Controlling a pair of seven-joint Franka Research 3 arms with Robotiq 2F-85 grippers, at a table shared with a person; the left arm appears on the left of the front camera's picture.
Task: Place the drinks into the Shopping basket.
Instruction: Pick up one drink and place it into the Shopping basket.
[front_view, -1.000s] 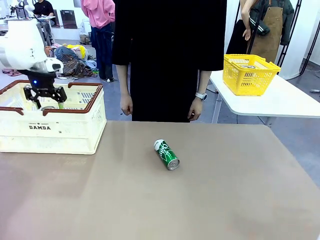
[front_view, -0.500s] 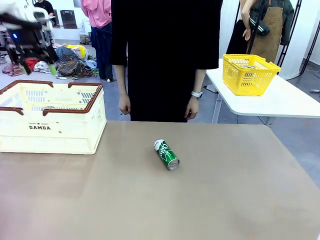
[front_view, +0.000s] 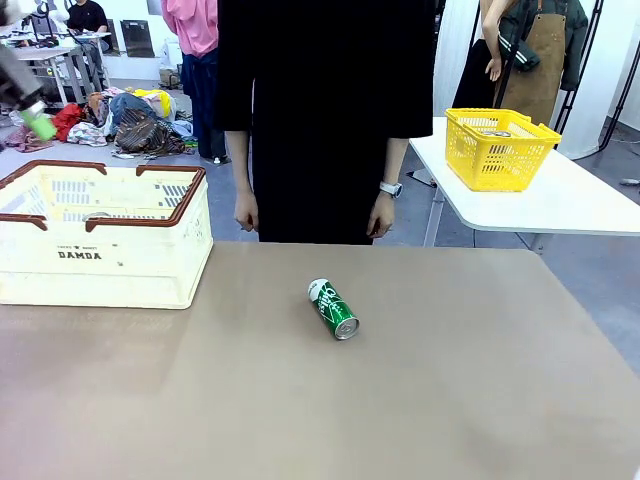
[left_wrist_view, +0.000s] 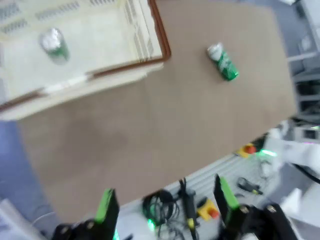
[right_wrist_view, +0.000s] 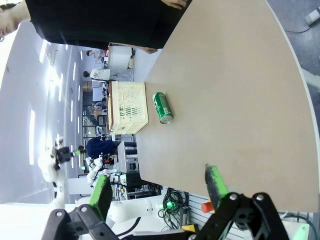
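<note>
Basket print: "DAMDA" in dark capitals on the near wall of the Shopping basket (front_view: 150, 270). The smaller line above it is too small to read.
Basket itself: cream-white, with slotted sides and a brown rim and handles. It stands at the left end of the worktop (front_view: 450, 400).
Basket contents: one green can in the basket (left_wrist_view: 55, 44), its silver top turned toward the left wrist camera. That view is blurred, so I cannot read its label or say for sure how it stands.
Loose drink: a green can on the worktop (front_view: 333, 309) lies on its side near the middle, well apart from the basket, with its silver end toward the robot's side. It has white lettering on green, which I cannot read.
Yellow basket: a bright mesh one (front_view: 500, 150) sits on a separate white table (front_view: 560, 205) to the far right. I cannot make out what is in it.
Left fingers (left_wrist_view: 106, 210): spread wide and released, with nothing between them, high over the scene. In the front view a blurred green pad (front_view: 42, 125) shows at the top left, above and on the robot's side of the basket.
Right fingers (right_wrist_view: 215, 182): also spread wide and empty, off the worktop's edge.
Person (front_view: 320, 100): in black at the far edge, hands hanging, with a watch (front_view: 402, 189) on one wrist.
</note>
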